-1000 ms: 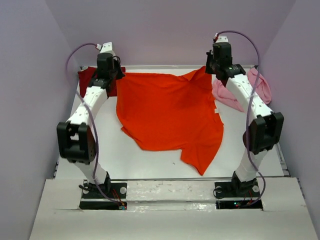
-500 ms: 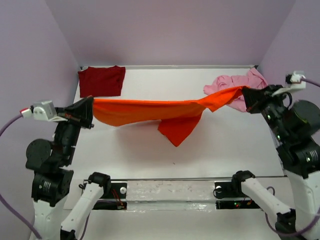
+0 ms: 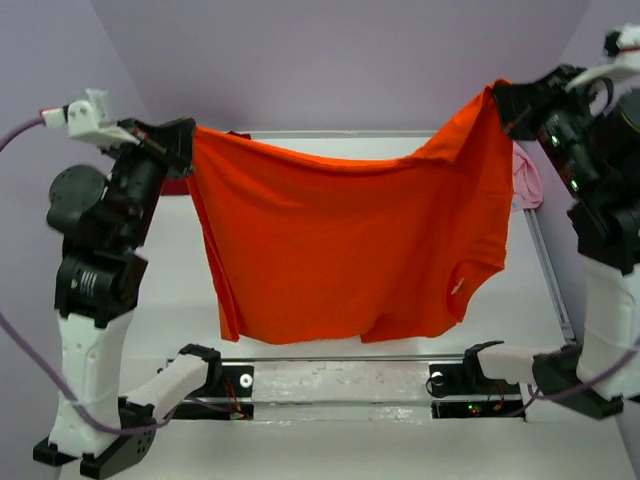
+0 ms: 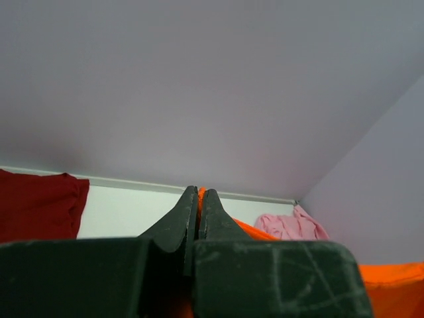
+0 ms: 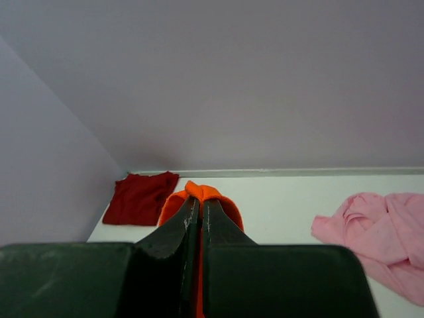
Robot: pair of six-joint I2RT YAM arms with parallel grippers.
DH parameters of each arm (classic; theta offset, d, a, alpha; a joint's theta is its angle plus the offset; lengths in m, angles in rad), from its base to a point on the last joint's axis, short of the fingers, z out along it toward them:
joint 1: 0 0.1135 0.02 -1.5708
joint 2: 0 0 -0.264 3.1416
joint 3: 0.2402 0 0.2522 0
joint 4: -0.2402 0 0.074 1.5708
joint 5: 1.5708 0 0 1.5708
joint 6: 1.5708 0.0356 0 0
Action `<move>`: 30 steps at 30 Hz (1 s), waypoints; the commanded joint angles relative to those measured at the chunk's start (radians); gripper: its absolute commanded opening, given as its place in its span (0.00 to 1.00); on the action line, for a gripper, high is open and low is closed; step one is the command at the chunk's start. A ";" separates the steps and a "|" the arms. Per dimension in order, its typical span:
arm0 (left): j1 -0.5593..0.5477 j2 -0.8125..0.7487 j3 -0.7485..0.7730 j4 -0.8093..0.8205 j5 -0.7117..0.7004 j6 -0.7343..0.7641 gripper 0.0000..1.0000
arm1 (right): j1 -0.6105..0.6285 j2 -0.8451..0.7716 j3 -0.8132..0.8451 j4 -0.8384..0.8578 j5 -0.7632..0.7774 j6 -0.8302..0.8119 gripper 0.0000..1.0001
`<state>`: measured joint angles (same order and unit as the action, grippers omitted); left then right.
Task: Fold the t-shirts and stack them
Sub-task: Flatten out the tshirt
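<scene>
You had the bright orange cloth t-shirt (image 3: pixel 340 240) hung in the air between both arms. The left gripper (image 3: pixel 188 143) was pinched shut on its top left corner. The right gripper (image 3: pixel 497 98) was pinched shut on the top right corner. Both wrist views showed the fingers pressed together with only a sliver of orange between them.

- **Key relation:** the shirt hung straight down from both grippers like a curtain. Its long axis ran left to right across the span.
- **Height and slack:** the right grip sat higher than the left, and the top edge sagged between them.
- **Lower edge:** it hung over the white table (image 3: pixel 185 300), just short of its near edge. Touching or not, couldn't tell.
- **Nearest arm:** neither; each arm held one end. My read is that laying it flat needed both to come down together and away from the bases.
- **Which edge was gripped:** hem or shoulders, couldn't tell.

The dark red cloth t-shirt (image 5: pixel 140 197) lay flat at the far left corner of the table. The light pink cloth t-shirt (image 5: pixel 371 225) lay crumpled at the far right. They were well apart, with nothing stacked. No containers were in view.
</scene>
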<state>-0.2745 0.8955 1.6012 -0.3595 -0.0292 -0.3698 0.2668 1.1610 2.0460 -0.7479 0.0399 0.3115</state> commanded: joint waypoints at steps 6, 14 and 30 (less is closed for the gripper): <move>0.113 0.508 0.075 0.163 -0.017 0.074 0.00 | -0.017 0.754 0.503 -0.002 0.149 -0.097 0.00; 0.193 0.899 -0.081 0.382 -0.008 0.092 0.00 | -0.028 1.060 0.318 0.185 0.166 -0.130 0.00; 0.166 1.337 0.242 0.352 0.114 0.103 0.00 | -0.066 1.211 0.229 0.326 0.262 -0.196 0.00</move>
<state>-0.0795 2.2711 1.7741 -0.0467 0.0566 -0.2710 0.2161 2.4462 2.2620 -0.5209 0.2550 0.1455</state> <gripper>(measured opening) 0.033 0.027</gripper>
